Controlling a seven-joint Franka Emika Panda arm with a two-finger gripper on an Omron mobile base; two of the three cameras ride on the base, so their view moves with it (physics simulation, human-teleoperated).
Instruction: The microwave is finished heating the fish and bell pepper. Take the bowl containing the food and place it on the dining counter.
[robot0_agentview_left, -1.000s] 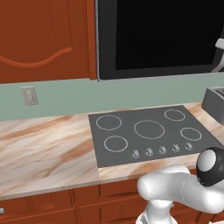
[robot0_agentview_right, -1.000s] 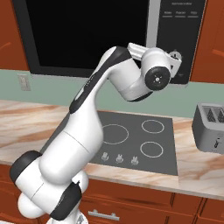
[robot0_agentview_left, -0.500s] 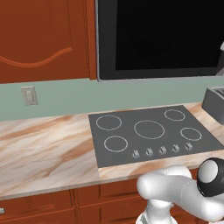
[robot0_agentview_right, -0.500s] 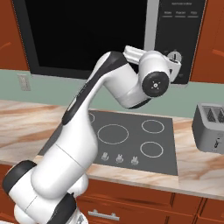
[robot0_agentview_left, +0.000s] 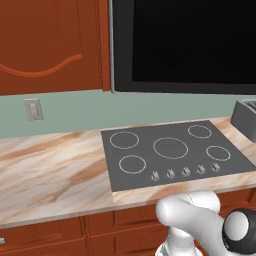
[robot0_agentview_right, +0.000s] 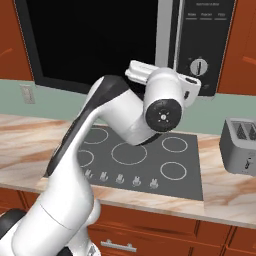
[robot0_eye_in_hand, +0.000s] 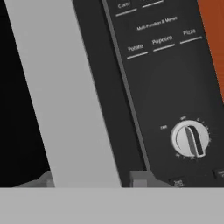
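**Hand at the microwave handle, door slightly ajar, plenty that could slip**

Nearest the base, the arm sweeps up over the cooktop (robot0_agentview_right: 140, 162) and the veined marble counter (robot0_agentview_left: 50, 175), with the toaster (robot0_agentview_right: 241, 145) just off to the right. The wrist is raised to the level of the microwave (robot0_agentview_right: 125, 40), and the gripper (robot0_eye_in_hand: 89, 180) sits right up against the door's silver-grey handle strip (robot0_eye_in_hand: 61, 87): in the hand view one fingertip (robot0_eye_in_hand: 43, 179) pokes up on one side of that strip and the other on the far side. That suggests the jaws are spread wide enough to straddle it, though only the very tips peek above the bottom band, so whether they are pressing on it I cannot tell.

Beyond the handle, the control panel (robot0_eye_in_hand: 175, 87) with its round dial (robot0_eye_in_hand: 190, 139) lies close alongside. The bowl, fish and bell pepper are presumably behind that black door; nothing of them can be seen through the glass.

The risks as I judge them: a grip this near the panel could brush the dial or buttons. If the fingers close off-centre, the handle may slip out as the door swings. And the elbow hangs low over the cooktop, so a wide pull could bring the arm down onto it or the toaster.
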